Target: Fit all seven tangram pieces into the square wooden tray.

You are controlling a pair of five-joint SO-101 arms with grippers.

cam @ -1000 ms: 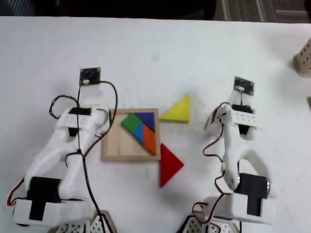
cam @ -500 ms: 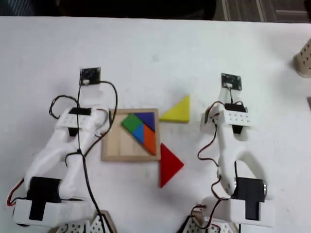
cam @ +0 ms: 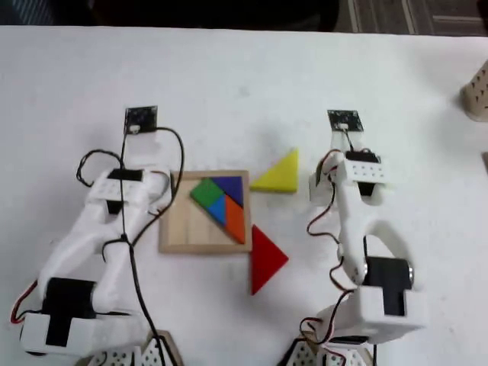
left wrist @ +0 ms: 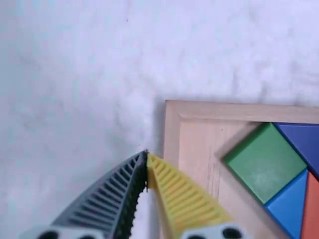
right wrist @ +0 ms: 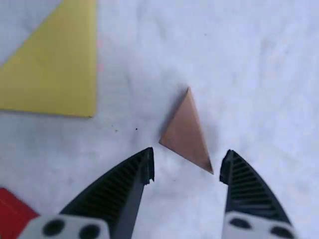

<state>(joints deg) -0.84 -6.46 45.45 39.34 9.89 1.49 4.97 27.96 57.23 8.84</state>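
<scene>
Looking through the right wrist camera, I see the right gripper (right wrist: 188,155) with its jaws spread wide and gripping nothing. A small brown triangle (right wrist: 185,132) lies flat on the white table (right wrist: 259,59) just ahead of the gap between the two dark tips. I cannot tell whether the tips touch the tabletop. Farther out lies the large yellow triangle (right wrist: 60,69), apart from the brown one, and a corner of the red triangle (right wrist: 10,214) shows beside one jaw.

On the left wrist camera, the left gripper (left wrist: 146,160) has its jaws pressed together, one side grey and the other yellow, meeting at the tips with nothing between them. Those tips sit just outside a corner of the square wooden tray (left wrist: 172,129), close beside its rim. Inside the tray a green square (left wrist: 261,162) touches a dark blue piece (left wrist: 301,139) and a lighter blue triangle (left wrist: 289,199), with an orange piece (left wrist: 314,204) next to that.

From the high camera, the tray sits a little left of the frame's centre, between the two arms. The four coloured pieces fill its upper right part, and its lower left is bare wood. The yellow triangle lies just off the tray's upper right corner, and the red one is against its lower right edge. My left arm stands at the left of the frame with its wrist over the tray's left rim. The right arm stands at the right of the frame, apart from the tray.
</scene>
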